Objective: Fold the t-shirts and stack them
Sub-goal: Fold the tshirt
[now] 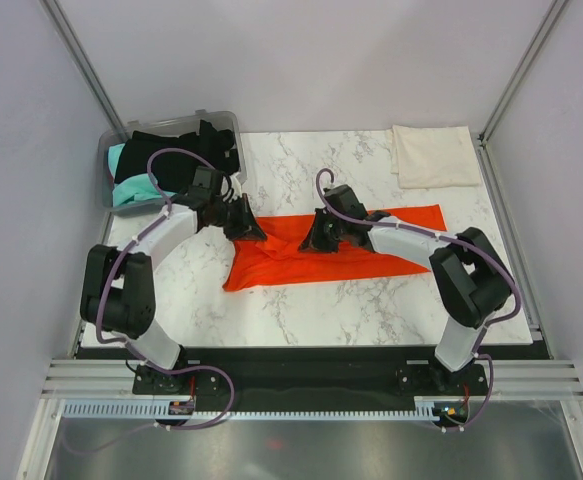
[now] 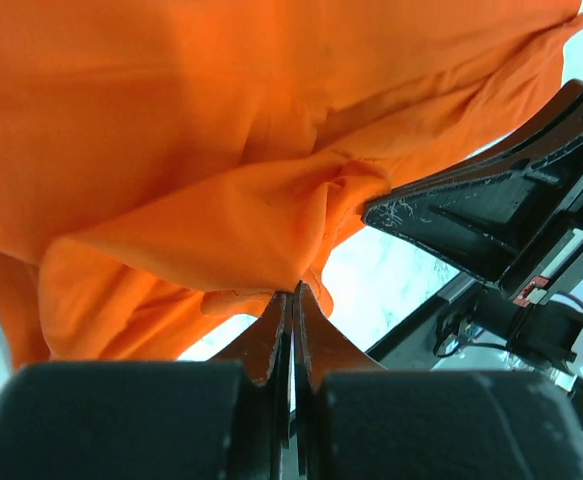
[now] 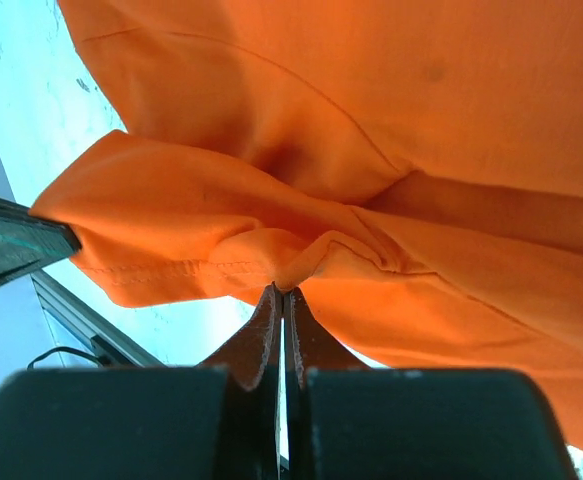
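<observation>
An orange-red t-shirt [image 1: 301, 258] lies bunched across the middle of the marble table [image 1: 371, 300]. My left gripper [image 1: 247, 226] is shut on a pinch of its cloth at the shirt's left end; the wrist view shows the jaws [image 2: 293, 290] closed on an orange fold [image 2: 171, 150]. My right gripper [image 1: 320, 238] is shut on another fold near the shirt's middle, its tips [image 3: 283, 290] meeting under the orange cloth [image 3: 371, 120]. A cream-white t-shirt [image 1: 434, 155] lies folded at the far right. Black and teal t-shirts [image 1: 171, 155] fill the bin.
The clear grey plastic bin [image 1: 111, 190] stands at the table's far left corner. Metal frame posts rise at the back corners. The other arm's black gripper [image 2: 501, 210] shows at the right of the left wrist view.
</observation>
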Available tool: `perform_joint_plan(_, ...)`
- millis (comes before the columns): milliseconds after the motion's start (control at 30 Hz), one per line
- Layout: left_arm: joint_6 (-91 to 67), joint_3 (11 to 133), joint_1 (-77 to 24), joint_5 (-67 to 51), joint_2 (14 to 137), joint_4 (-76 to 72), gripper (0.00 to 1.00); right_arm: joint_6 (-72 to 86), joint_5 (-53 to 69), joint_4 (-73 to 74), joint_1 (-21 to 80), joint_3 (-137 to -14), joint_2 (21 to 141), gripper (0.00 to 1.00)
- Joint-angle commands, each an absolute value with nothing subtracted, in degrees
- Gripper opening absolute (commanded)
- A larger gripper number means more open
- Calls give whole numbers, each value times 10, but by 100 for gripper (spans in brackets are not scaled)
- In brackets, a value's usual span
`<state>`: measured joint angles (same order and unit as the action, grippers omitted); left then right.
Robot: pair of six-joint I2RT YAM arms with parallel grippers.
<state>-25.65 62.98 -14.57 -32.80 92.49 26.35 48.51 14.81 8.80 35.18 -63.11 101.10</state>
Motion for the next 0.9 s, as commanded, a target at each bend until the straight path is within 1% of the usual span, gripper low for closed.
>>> perform_joint_plan(0,-276,671,-139,-313,949,251,2,468,170,93,339,-666,1032,0)
perform_joint_plan(333,-282,714,-127,-317,1004,250,2,445,189,112,307,-722,1072,0)
perform_joint_plan(633,-288,735,-121,-314,1027,246,2,411,221,150,296,-822,1146,0)
perform_joint_plan(867,-291,745,-118,-320,1053,247,2,406,223,171,288,-825,1157,0)
